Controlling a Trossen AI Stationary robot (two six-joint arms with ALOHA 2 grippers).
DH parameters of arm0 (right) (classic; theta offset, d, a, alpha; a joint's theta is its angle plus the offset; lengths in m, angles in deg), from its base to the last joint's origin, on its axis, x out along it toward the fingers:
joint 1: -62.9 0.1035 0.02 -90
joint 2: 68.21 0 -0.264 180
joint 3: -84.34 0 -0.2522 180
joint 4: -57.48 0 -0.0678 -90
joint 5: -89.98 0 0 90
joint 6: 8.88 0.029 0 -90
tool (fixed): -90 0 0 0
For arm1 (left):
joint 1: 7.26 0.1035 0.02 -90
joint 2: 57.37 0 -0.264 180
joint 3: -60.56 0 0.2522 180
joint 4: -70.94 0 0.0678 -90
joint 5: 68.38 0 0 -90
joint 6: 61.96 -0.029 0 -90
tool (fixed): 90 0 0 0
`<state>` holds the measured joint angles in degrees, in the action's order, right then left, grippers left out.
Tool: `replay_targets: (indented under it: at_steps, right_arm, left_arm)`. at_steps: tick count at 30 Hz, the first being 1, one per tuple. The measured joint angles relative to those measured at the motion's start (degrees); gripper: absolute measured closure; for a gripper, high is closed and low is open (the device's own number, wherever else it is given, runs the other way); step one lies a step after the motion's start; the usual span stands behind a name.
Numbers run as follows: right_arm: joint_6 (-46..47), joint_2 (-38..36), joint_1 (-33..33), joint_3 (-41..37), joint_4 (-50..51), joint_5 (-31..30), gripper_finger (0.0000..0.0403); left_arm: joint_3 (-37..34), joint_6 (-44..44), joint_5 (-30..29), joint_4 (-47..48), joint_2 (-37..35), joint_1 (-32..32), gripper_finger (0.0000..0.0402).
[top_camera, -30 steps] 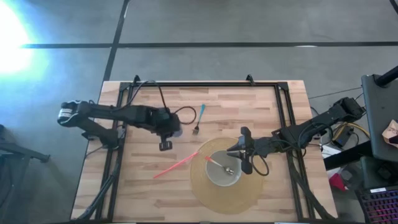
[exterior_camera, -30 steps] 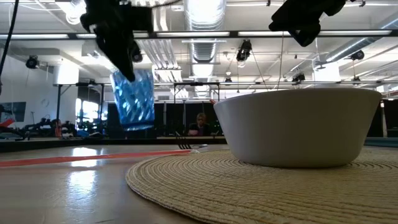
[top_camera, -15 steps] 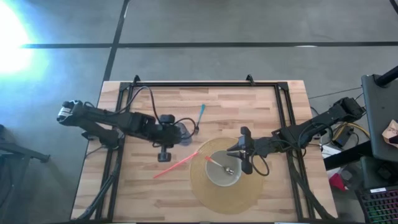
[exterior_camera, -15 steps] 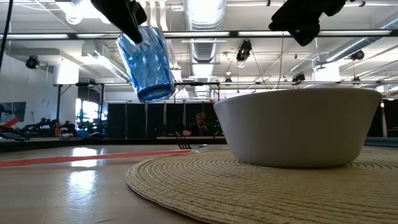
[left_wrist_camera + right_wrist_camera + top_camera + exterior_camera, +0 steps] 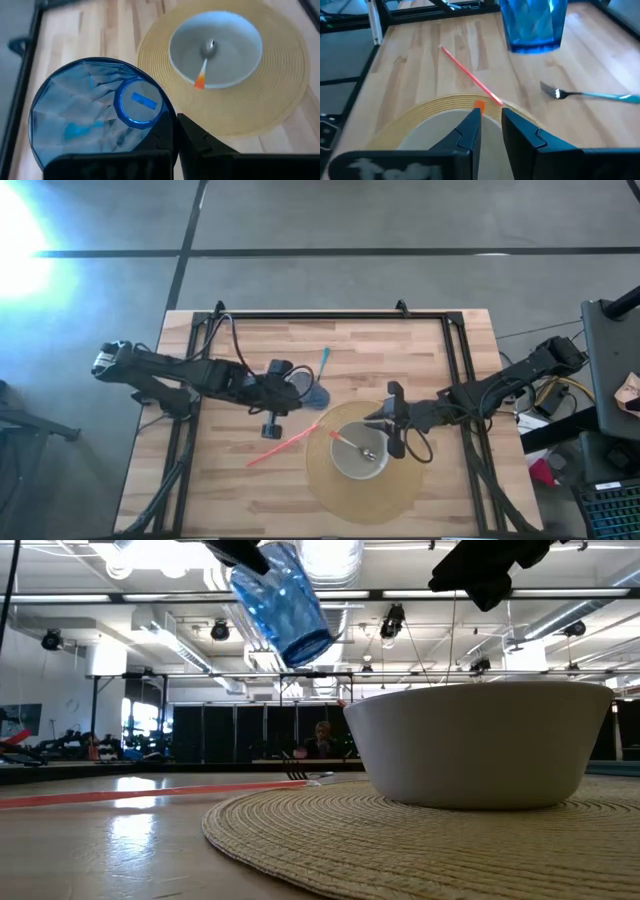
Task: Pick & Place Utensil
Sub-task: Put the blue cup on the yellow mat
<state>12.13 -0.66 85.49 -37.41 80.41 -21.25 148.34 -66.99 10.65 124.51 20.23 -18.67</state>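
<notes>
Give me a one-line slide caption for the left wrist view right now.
Left gripper shut on a translucent blue plastic cup, above the wooden table, facing a white bowl on a round woven placemat.

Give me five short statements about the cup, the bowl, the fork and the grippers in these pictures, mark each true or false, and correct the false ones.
1. The left gripper holds the translucent blue plastic cup in the air above the table. True.
2. The white round bowl sits on the bare wooden table. False: it sits on the round woven straw placemat.
3. A spoon with an orange handle lies inside the bowl. True.
4. The fork with the light blue handle is in the bowl. False: it lies on the table beside the placemat.
5. The right gripper holds the long red straw-like stick. False: the stick lies on the table, and nothing shows between the right fingers.
</notes>
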Motion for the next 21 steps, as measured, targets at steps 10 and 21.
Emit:
replay_targets:
  at_steps: [10, 21]
  right_arm:
    - [-14.8, -0.1, 0.0, 6.2, 0.3, -1.1, 0.0305]
    - [-26.7, 1.8, -0.6, 19.6, 14.5, -1.4, 0.0251]
  left_arm:
    - [1.7, -15.2, 1.4, 0.2, 6.7, 0.0, 0.0399]
    - [16.0, -17.0, 1.4, 17.6, 16.4, 0.0, 0.0399]
